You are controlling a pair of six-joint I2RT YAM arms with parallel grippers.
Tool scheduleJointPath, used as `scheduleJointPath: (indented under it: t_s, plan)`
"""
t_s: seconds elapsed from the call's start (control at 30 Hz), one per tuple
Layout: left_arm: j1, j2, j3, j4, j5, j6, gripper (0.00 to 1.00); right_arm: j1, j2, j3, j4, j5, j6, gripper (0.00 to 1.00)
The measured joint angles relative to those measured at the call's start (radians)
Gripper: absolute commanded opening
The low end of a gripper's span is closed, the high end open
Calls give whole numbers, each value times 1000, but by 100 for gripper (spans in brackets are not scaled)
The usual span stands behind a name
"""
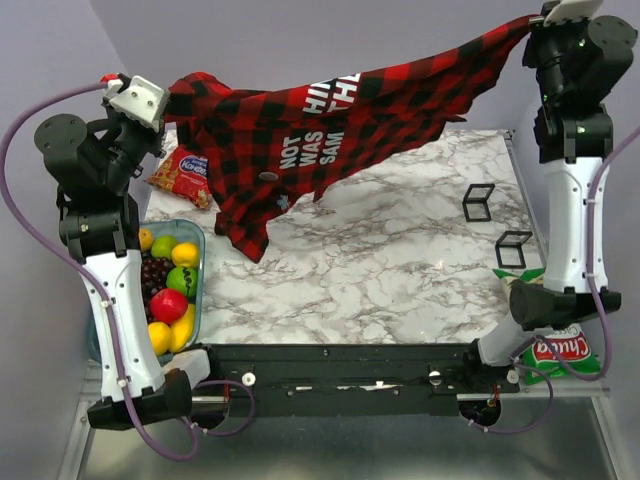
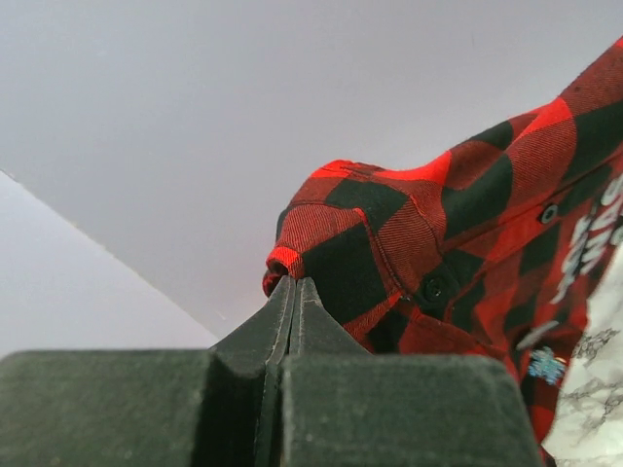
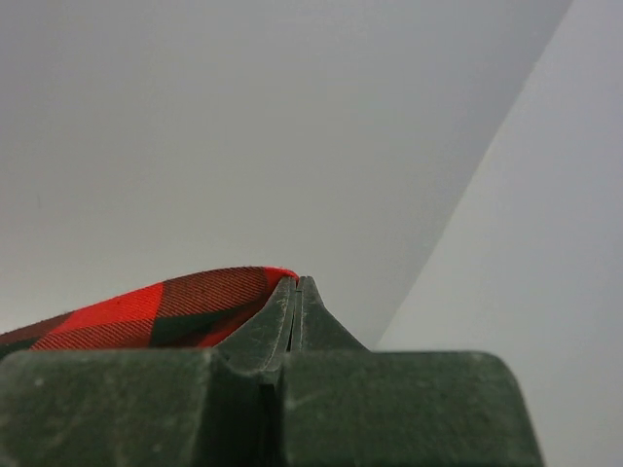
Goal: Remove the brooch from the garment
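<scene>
Shirt point(image 1: 240, 130) hangs stretched above the table point(image 1: 400, 260), pinched at 10 o'clock by the left end effector point(image 2: 295, 284) and at 1 o'clock by the right end effector point(image 3: 297, 282), both closed tight on cloth. Brooch point(image 1: 268, 176) sits at 7 o'clock from the lettering point(image 1: 310, 150). Best, I judge: lay the shirt down flat, free one end effector, and pluck the brooch squarely.

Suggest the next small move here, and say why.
Probably lower the garment onto the table: the left end effector and right end effector are both shut on its edges, holding it stretched aloft, so neither is free to reach the brooch beside the lettering.
</scene>
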Motion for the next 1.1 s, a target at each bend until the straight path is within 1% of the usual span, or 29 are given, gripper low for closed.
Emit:
scheduleJointPath:
  t_s: [0.13,0.3,0.5,0.6,0.7,0.8,0.9,0.97,1.1]
  plan:
    - [0,-68,-12,-1,-8,14,0,0,-118,-90,5,-3,0,1]
    - [0,-191,-39,7,-23,26,0,0,-275,-225,3,-11,3,1]
    - [0,-311,-67,36,-23,37,0,0,-442,-323,16,-11,-1,1]
    - [0,-333,-107,49,-23,44,0,0,-517,-405,21,-10,-8,1]
    - [0,-322,-181,51,-23,52,0,-1,-558,-496,40,-11,-12,1]
    - [0,-275,-279,64,-23,56,0,-1,-545,-599,53,-24,-12,1]
    - [-4,-185,-376,100,-23,45,0,-1,-463,-675,61,-42,-8,1]
    - [-15,-100,-413,128,-24,39,0,-1,-348,-693,68,-55,0,1]
    - [-78,154,-422,179,-54,48,0,-1,-90,-658,72,-84,27,1]
